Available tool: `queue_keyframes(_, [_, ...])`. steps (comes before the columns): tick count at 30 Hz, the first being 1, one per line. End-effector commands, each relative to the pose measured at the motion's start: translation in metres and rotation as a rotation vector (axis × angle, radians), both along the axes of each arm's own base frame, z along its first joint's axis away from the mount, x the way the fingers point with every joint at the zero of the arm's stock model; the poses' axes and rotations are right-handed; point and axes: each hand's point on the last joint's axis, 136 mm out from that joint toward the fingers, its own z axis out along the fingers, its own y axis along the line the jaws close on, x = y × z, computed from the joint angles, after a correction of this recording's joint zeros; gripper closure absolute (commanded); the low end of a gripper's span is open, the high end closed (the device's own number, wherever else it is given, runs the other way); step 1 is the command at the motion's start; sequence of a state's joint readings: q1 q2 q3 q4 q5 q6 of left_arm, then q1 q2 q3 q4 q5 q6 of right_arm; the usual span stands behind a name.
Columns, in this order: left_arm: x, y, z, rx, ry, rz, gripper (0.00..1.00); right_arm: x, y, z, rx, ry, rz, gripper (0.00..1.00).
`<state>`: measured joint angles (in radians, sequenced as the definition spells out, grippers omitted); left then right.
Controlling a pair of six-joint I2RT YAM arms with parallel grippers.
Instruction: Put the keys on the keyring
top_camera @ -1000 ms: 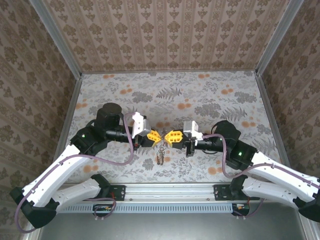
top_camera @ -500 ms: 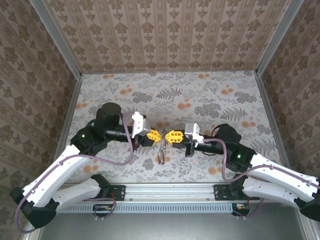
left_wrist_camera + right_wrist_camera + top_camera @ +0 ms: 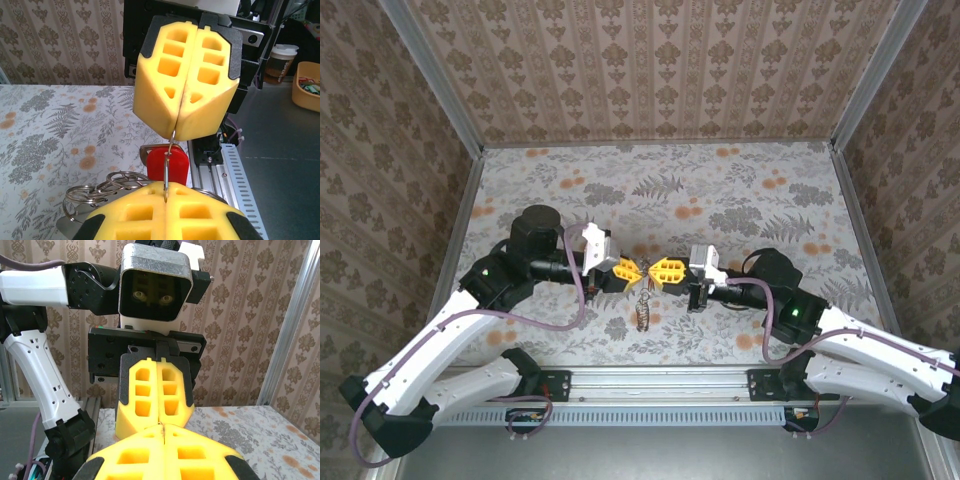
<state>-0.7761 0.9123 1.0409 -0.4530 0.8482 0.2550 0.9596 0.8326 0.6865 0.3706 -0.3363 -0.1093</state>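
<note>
Two yellow tools meet tip to tip over the middle of the flowery worktop (image 3: 740,190). The left tool (image 3: 636,270) comes in from the left side and the right tool (image 3: 657,271) from the right side. Both are squeezed tight, with no gap between their fingers.

Each one pinches the same keyring (image 3: 169,159). It is a thin loop of wire that runs straight from one tip to the other. In the left wrist view, one end goes into the crack of the left tool at the bottom. The other end goes into the crack of the right tool above it.

Just behind the wire is the red key (image 3: 156,164), with its bright red head up close to the tips. A bunch of small metal rings (image 3: 107,186) sits beside it, right next to the left tool.

From above, the keys (image 3: 642,310) show as a tiny clump under the spot where the tools meet. They are too small to tell apart there. They do not touch the worktop.
</note>
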Motion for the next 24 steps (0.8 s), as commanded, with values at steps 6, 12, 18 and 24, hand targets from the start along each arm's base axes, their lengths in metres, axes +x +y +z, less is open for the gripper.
queue_keyframes(6, [-0.004,0.001,0.015,-0.059,-0.021,-0.022,1.00,0.000,0.001,0.005,0.022,-0.035,-0.010,1.00])
queue_keyframes(12, [-0.003,0.001,0.015,-0.060,-0.020,-0.022,1.00,0.002,0.003,0.004,0.015,-0.038,-0.013,1.00])
queue_keyframes(18, [-0.004,0.002,0.015,-0.060,-0.018,-0.022,1.00,0.002,-0.002,0.006,0.006,-0.059,-0.038,1.00])
queue_keyframes(24, [-0.004,0.002,0.015,-0.060,-0.016,-0.024,1.00,0.001,-0.009,0.008,-0.003,-0.092,-0.067,1.00])
